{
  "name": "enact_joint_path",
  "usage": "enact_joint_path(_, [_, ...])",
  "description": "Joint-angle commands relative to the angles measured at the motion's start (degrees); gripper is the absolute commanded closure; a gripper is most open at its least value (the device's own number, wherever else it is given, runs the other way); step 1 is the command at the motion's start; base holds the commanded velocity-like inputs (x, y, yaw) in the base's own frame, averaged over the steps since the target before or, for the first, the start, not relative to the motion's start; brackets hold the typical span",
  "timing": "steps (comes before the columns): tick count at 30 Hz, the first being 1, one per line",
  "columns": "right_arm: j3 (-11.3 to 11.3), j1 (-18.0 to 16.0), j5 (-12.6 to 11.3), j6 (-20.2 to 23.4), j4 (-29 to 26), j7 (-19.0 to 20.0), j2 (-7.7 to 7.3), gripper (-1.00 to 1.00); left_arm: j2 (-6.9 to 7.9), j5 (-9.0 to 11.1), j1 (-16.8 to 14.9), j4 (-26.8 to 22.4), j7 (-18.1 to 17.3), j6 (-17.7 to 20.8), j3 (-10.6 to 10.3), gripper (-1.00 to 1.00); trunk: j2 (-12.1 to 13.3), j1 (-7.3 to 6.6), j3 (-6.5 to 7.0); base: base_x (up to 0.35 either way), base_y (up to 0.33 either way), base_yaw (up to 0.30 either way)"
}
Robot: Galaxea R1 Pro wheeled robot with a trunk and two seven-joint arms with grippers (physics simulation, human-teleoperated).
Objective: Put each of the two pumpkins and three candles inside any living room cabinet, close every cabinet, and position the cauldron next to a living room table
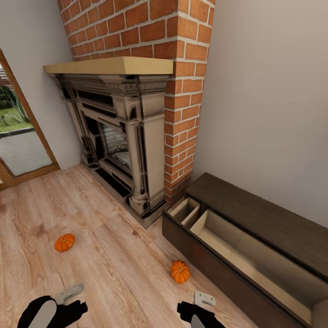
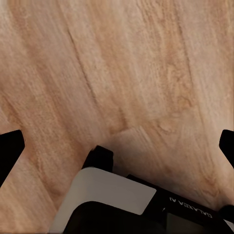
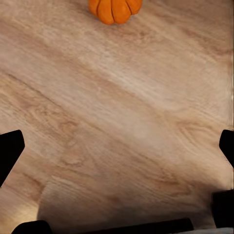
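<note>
Two orange pumpkins lie on the wood floor: one [image 1: 64,242] at the left, the other [image 1: 180,271] near the front of the cabinet [image 1: 266,214]. This second pumpkin [image 3: 114,9] also appears in the right wrist view, some way ahead of my right gripper [image 3: 117,146], which is open and empty. The left gripper [image 2: 117,146] is open over bare floor. Both arms sit low at the head view's bottom edge. The dark brown cabinet stands along the right wall with its pale drawers [image 1: 237,248] pulled open and empty. The candles, cauldron and table are out of view.
A brick chimney with a dark fireplace [image 1: 123,146] and pale mantel stands in the corner, left of the cabinet. A glass door [image 1: 20,141] is at the far left. Wood floor [image 1: 114,259] spreads between the pumpkins.
</note>
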Motion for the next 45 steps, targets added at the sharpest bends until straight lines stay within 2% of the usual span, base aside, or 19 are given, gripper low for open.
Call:
enact_joint_path(1, [0.01, 0.00, 0.01, 0.00, 0.00, -0.45, 0.01, -1.00, -0.22, -0.25, -0.01, 0.04, 0.01, -0.02, 0.00, -1.00, 0.41, -0.23, 0.10, 0.000, 0.000, 0.173])
enact_joint_path(6, [0.16, 0.00, 0.13, -0.36, -0.03, -1.46, -0.02, -1.00, -0.56, -0.53, -0.03, 0.09, 0.02, -0.06, -0.01, -1.00, 0.82, -0.45, 0.00, 0.000, 0.000, 0.114])
enact_joint_path(8, [2.25, 0.00, 0.21, -0.70, -0.01, -1.41, -0.12, -1.00, -0.64, -0.56, -0.03, 0.05, -0.03, -0.07, -0.06, -1.00, 0.82, -0.45, -0.02, 0.000, 0.000, 0.022])
enact_joint_path(9, [1.87, -0.33, -0.14, -1.03, -0.35, -1.08, -0.45, -1.00, -0.31, -0.22, -0.36, -0.28, -0.36, 0.26, 0.28, -1.00, 0.82, -0.45, -0.02, 0.000, 0.000, 0.000])
enact_joint_path(13, [0.59, -1.32, -1.31, -2.31, -1.64, 0.15, -1.74, -1.00, -1.50, 1.18, -1.51, -1.57, -1.15, -1.11, 0.19, -1.00, 0.82, -0.45, -0.02, 0.000, 0.000, 0.000])
enact_joint_path(14, [0.27, -1.37, -1.38, -2.63, -1.97, -0.19, -1.40, -1.00, -1.83, 1.25, -1.50, -1.89, -0.82, -1.45, 0.10, -1.00, 0.82, -0.45, -0.02, 0.000, 0.000, 0.000])
enact_joint_path(15, [-0.05, -1.58, -1.04, -2.95, -2.29, -0.51, -1.07, -1.00, -2.15, 0.95, -1.59, -2.21, -0.50, -1.78, 0.09, -1.00, 0.82, -0.45, -0.02, 0.000, 0.000, 0.000])
enact_joint_path(19, [-1.33, -2.90, -0.61, -4.23, -3.59, -1.80, -2.39, -1.00, -3.24, 2.39, -2.31, -3.50, -1.17, -2.22, 0.19, -1.00, 0.82, -0.45, -0.02, 0.015, 0.003, 0.000])
enact_joint_path(22, [-2.29, -3.78, -0.66, -5.20, -4.56, -1.44, -3.36, -1.00, -3.10, 3.42, -2.37, -4.46, -2.13, -1.44, 0.59, -1.00, 0.82, -0.45, -0.02, 0.169, 0.088, 0.000])
enact_joint_path(32, [-5.50, -3.86, -0.82, -7.38, -7.36, 1.77, -3.59, -1.00, -2.98, 6.66, -2.40, -7.14, -3.35, -0.66, 3.14, -1.00, 0.82, -0.45, -0.02, 0.131, 0.087, 0.000])
enact_joint_path(39, [-7.76, -3.86, -1.73, -7.31, -6.49, 4.01, -3.59, -1.00, -2.92, 6.70, -2.40, -7.13, -3.41, -0.52, 3.85, -1.00, 0.82, -0.45, -0.02, 0.037, 0.029, 0.000])
enact_joint_path(40, [-8.08, -3.86, -2.06, -7.30, -6.24, 4.33, -3.60, -1.00, -2.91, 6.74, -2.40, -7.13, -3.41, -0.32, 4.18, -1.00, 0.82, -0.45, -0.02, 0.006, 0.005, 0.000])
enact_joint_path(41, [-11.75, -3.86, -2.81, -7.30, -6.09, 11.49, -3.62, -1.00, -2.90, 6.76, -2.40, -7.14, -3.41, 0.24, 5.05, -1.00, 0.82, -0.45, -0.02, 0.004, 0.003, 0.000])
enact_joint_path(43, [-11.74, -3.86, -4.84, -7.30, -5.90, 14.21, -3.65, -1.00, -2.91, 6.84, -2.56, -7.11, -3.59, 3.00, 7.58, -1.00, 0.01, -0.01, -0.38, 0.002, 0.002, 0.000])
enact_joint_path(44, [-11.75, -3.86, -5.17, -7.30, -5.88, 14.53, -3.63, -1.00, -2.92, 6.85, -2.63, -7.12, -3.80, 3.63, 8.19, -1.00, -0.39, 0.21, -0.56, 0.001, 0.001, 0.000])
enact_joint_path(45, [-11.71, -3.86, -5.82, -7.34, -5.84, 15.11, -3.60, -1.00, -2.91, 6.87, -2.85, -7.11, -5.21, 5.28, 10.08, -1.00, -0.79, 0.43, -0.74, 0.000, 0.000, 0.000])
